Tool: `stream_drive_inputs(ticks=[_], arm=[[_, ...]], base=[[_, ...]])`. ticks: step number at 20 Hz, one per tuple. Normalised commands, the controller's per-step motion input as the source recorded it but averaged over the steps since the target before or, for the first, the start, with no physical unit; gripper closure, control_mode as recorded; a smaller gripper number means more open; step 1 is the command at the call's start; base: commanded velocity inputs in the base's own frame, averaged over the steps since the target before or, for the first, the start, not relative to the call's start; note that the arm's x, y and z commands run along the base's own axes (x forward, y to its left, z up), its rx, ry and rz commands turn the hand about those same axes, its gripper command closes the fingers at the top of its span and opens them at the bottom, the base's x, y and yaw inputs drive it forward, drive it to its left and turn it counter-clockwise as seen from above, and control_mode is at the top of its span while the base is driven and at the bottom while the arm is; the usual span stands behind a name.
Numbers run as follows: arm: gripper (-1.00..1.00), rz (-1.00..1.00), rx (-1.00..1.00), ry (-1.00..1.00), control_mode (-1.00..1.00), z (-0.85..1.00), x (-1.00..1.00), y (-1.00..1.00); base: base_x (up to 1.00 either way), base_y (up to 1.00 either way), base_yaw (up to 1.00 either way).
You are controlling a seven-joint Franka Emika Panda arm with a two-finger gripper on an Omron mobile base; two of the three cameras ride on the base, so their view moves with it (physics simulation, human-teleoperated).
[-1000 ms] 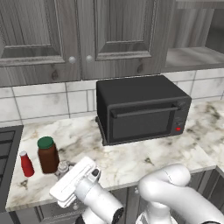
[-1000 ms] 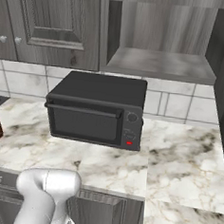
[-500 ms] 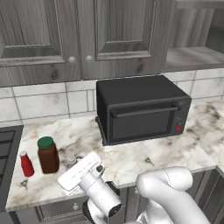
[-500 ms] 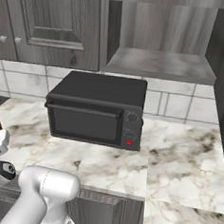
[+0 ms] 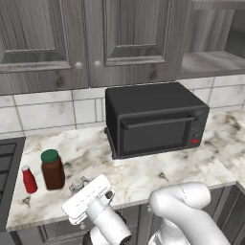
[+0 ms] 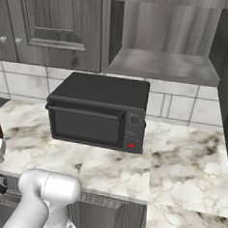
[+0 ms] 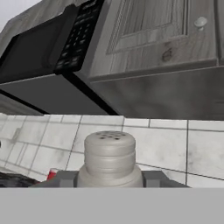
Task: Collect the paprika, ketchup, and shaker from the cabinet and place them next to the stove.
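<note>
Hand view: shaker (image 7: 109, 158) sits upright between the jaws, clamped, low centre of frame. Left base view: paprika (image 5: 52, 169) and ketchup (image 5: 29, 179) stand just left on counter (image 5: 143, 177).

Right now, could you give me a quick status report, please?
Gripper shut on shaker. Paprika and ketchup on counter by stove. Nothing blocking.

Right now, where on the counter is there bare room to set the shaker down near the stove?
Bare marble lies between the paprika and the toaster oven, in front of the tiled wall. Crowded: the strip by the stove, where the ketchup and paprika stand close together, with the hand holding the shaker beside them.
</note>
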Motion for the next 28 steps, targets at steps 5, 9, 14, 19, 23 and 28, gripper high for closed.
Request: stream_drive_inputs(ticks=[5,9,14,19,23,28], arm=[[1.00,0.07,-0.05,0.00,-1.00,0.00,-0.44,0.08],[1.00,0.10,-0.12,0.09,-1.00,0.00,-0.27,0.23],[1.00,0.05,-0.16,0.23,-1.00,0.00,-0.04,0.37],[1.00,0.03,-0.21,0.24,-1.00,-0.02,0.00,0.42],[1.00,0.03,-0.06,0.05,-1.00,-0.24,0.00,0.17],[1.00,0.02,0.00,0.00,-1.00,-0.33,0.00,0.01]], base=[[0.00,0.00,0.00],[0.00,0.00,0.00],[0.00,0.00,0.00],[0.00,0.00,0.00],[0.00,0.00,0.00],[0.00,0.00,0.00]])
